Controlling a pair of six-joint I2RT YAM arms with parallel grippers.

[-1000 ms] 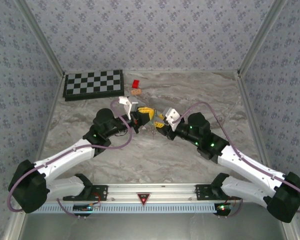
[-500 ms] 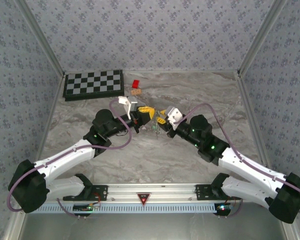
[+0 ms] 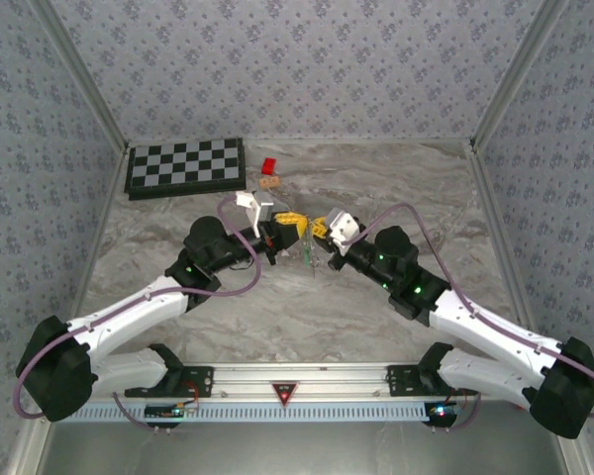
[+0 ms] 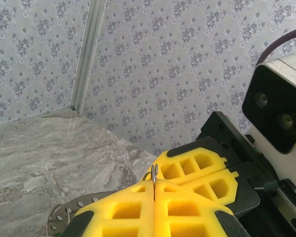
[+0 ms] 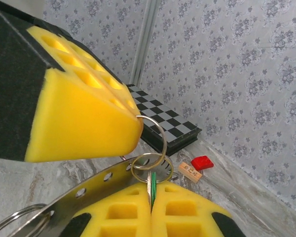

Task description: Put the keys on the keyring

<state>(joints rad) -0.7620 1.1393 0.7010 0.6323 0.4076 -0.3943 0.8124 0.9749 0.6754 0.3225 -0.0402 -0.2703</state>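
The left gripper has its yellow pads pressed together on a small wire ring, which juts out from their tips. The right gripper is clamped on a green key, held edge-on between its pads. The flat, perforated keyring runs just beyond the right fingertips, beneath the left finger.

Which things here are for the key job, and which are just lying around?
For the job:
key, pinched in the right gripper
keyring, held by the left gripper

Just lying about:
chessboard
red block
tan piece
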